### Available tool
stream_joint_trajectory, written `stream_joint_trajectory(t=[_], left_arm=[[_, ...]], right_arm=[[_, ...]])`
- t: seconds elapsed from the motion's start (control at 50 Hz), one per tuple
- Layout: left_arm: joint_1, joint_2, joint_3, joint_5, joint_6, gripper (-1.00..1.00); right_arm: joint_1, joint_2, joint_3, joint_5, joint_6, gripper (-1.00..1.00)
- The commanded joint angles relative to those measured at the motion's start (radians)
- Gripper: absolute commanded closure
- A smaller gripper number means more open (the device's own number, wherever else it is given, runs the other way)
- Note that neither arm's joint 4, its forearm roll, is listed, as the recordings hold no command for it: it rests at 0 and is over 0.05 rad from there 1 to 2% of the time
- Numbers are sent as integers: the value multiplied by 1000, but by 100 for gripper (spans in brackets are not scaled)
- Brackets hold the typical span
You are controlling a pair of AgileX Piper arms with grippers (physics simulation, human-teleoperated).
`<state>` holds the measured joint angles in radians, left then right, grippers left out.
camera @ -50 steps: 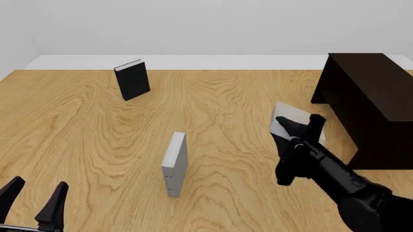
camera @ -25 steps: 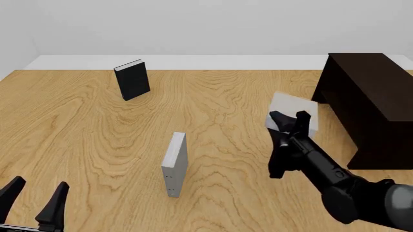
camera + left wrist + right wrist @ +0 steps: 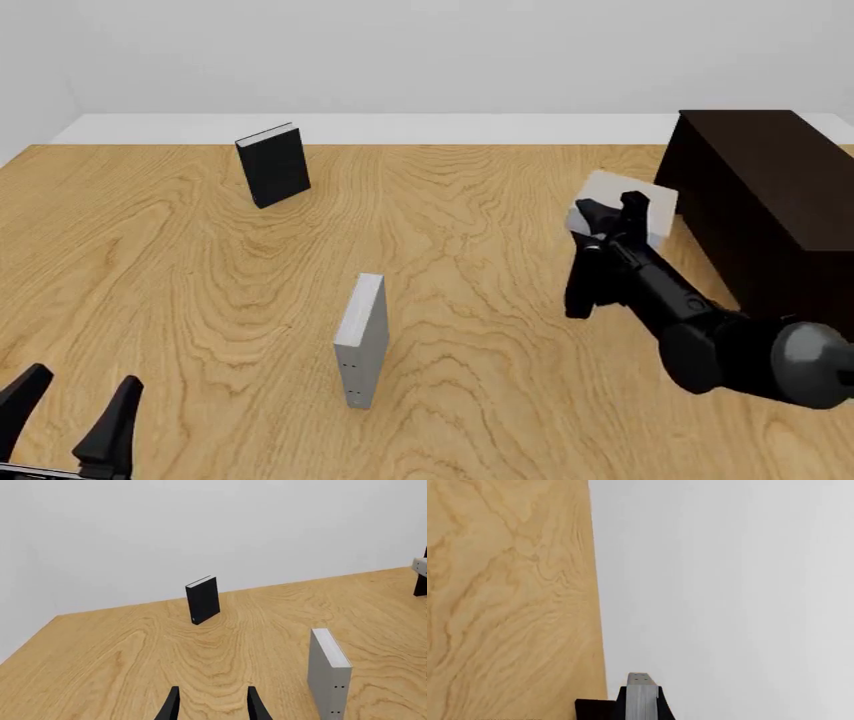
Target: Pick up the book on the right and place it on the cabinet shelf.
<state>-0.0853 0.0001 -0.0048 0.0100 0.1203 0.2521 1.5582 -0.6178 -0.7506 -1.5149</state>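
Our right tool (image 3: 611,215) pinches the book (image 3: 643,206) clear of the worktop (image 3: 454,300); the cabinet shelf (image 3: 763,215) lies just right of it, so this arm carries.

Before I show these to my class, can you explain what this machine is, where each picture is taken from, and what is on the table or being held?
These are simulator renders of two robot arms at a wooden table. The front view looks forward and down from the arms' own side; the other two come from cameras just behind each gripper. The right gripper holds a light grey book lifted beside the dark cabinet; its wrist view shows the book's edge between the fingers. The left gripper is open, holding nothing, at the near edge. Standing on the table are a black book and a grey dotted-spine book.
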Motion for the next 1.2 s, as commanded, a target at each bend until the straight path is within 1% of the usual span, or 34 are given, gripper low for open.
stream_joint_trajectory(t=[0.02, 0.34, 0.68, 0.94, 1.2], left_arm=[[-1, 0, 1, -1, 1, -100], [-5, 0, 3, -4, 3, -100], [0, 0, 4, -2, 2, -100], [3, 0, 4, -1, -2, -100], [1, 0, 5, 3, -5, -100]], right_arm=[[-47, 34, -63, 17, 19, 100], [-113, 51, -88, 26, 20, 100], [-154, 54, -93, 39, 23, 100], [-173, 79, -96, 20, 33, 100], [-204, 141, -133, 4, 43, 100]])
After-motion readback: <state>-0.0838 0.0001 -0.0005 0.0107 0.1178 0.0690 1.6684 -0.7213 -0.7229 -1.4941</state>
